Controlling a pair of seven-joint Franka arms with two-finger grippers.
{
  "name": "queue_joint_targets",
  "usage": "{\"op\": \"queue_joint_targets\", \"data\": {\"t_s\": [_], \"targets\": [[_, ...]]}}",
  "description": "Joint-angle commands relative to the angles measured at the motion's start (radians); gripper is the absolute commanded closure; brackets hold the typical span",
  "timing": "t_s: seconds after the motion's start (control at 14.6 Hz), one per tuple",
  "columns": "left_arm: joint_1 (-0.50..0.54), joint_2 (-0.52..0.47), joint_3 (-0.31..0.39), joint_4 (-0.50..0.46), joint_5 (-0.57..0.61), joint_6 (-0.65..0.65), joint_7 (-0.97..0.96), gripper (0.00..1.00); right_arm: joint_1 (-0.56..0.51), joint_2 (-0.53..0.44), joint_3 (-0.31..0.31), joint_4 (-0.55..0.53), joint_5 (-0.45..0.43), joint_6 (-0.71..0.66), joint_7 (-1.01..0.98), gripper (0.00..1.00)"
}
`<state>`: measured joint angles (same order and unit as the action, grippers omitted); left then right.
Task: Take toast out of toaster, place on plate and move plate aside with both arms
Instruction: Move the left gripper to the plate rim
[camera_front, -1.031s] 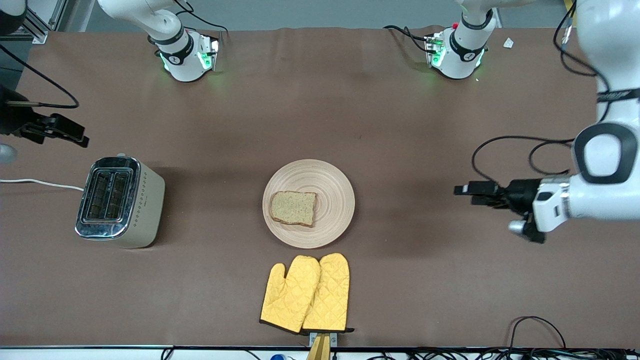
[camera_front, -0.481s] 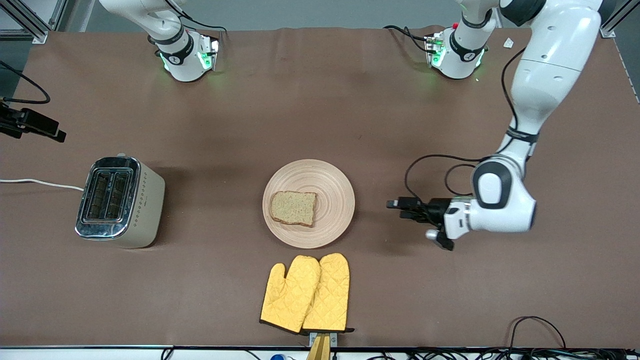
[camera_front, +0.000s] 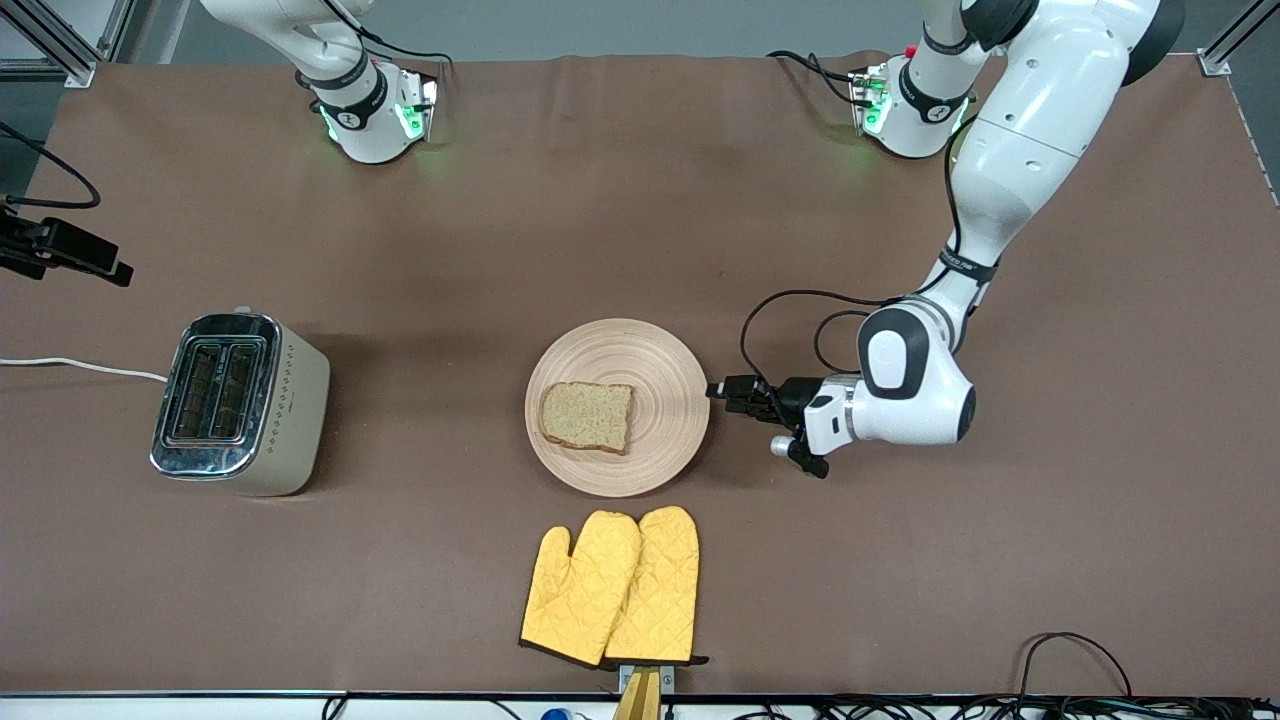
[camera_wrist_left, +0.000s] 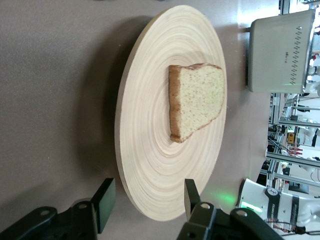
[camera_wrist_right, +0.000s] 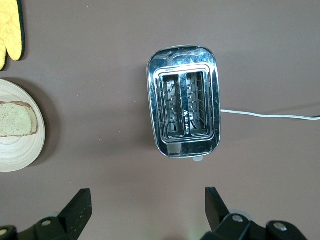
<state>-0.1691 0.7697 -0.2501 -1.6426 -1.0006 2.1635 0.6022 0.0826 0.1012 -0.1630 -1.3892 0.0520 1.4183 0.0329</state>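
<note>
Since half a second ago the left gripper (camera_front: 722, 391) has travelled in from the left arm's end of the table and now sits low at the rim of the plate (camera_front: 672, 370), its fingers (camera_wrist_left: 104, 202) spread apart with the plate's edge between them in the left wrist view, gripping nothing. A second ago it was still well apart from the plate. The right gripper (camera_wrist_right: 145, 210) has stayed put over the last half second, hanging over the table just beside the toaster (camera_front: 239, 402) at the right arm's end, its jaws wide open and empty. The plate, the toast (camera_front: 587, 416) and the yellow oven mitts (camera_front: 612, 587) have not shifted. The toast lies flat on the plate, off centre toward the toaster. It is nearly square, its slightly longer side running along the table's length, and its rounded end points toward the toaster. The mitts lie nearer the front camera than the plate.
</note>
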Motion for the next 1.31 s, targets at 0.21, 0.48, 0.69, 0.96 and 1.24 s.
{"op": "queue_joint_targets", "data": {"t_s": [0.21,0.48,0.69,0.96,1.24], "targets": [[0.000,0.036,0.002,-0.005,-0.023,0.025,0.016,0.44,-0.009,-0.044,0.022,-0.014,-0.023,0.004,-0.004,0.00],[-0.003,0.065,0.002,0.000,-0.059,0.042,0.016,0.50,-0.007,-0.078,0.022,-0.008,-0.027,0.014,-0.005,0.00],[-0.012,0.077,0.002,0.004,-0.096,0.045,0.016,0.53,0.011,-0.074,0.022,-0.019,-0.055,0.057,0.002,0.00],[-0.033,0.089,0.002,0.015,-0.139,0.068,0.017,0.59,0.009,-0.074,0.022,-0.034,-0.057,0.062,0.002,0.00],[-0.061,0.095,0.002,0.017,-0.167,0.073,0.017,0.72,0.011,-0.074,0.022,-0.068,-0.070,0.096,0.001,0.00]]}}
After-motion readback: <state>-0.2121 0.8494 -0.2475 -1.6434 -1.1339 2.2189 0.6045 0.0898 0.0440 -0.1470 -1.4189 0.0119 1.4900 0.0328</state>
